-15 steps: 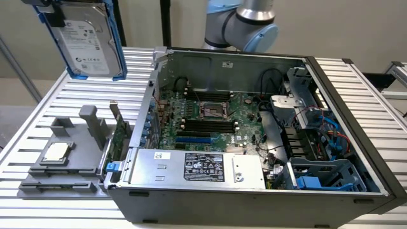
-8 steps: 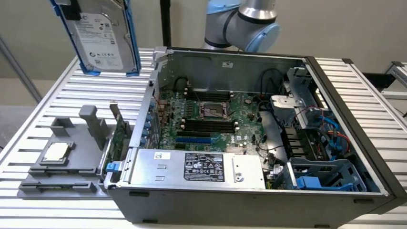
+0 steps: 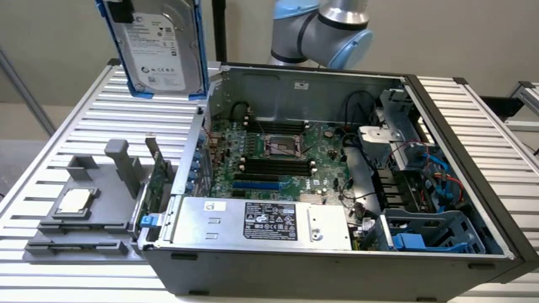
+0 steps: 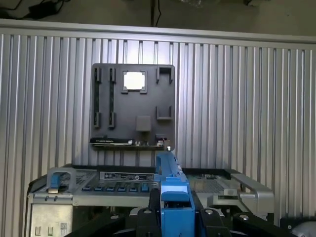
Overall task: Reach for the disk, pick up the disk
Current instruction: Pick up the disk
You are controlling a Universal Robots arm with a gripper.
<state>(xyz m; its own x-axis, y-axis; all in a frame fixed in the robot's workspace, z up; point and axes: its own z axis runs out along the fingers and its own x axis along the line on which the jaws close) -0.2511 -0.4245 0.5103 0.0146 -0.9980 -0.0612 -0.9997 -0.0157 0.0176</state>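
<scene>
The flat silver-grey metal disk with a white printed label in its bright blue plastic frame (image 3: 160, 47) is hanging upright in the air, above the ribbed metal surface (image 3: 76, 120) beside the open grey computer case (image 3: 337, 265). In the wrist view, the black jaws are gripping the blue frame's edge (image 4: 174, 197), partly closed around it.

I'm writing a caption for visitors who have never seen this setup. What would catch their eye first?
First, the disk in its bright blue frame, hanging in the air above the ribbed metal table at the exterior view's upper left. Next, the open computer case, its green motherboard and cables bared. Beside it, on the exterior view's left, a grey tray carries a small silver chip.
</scene>
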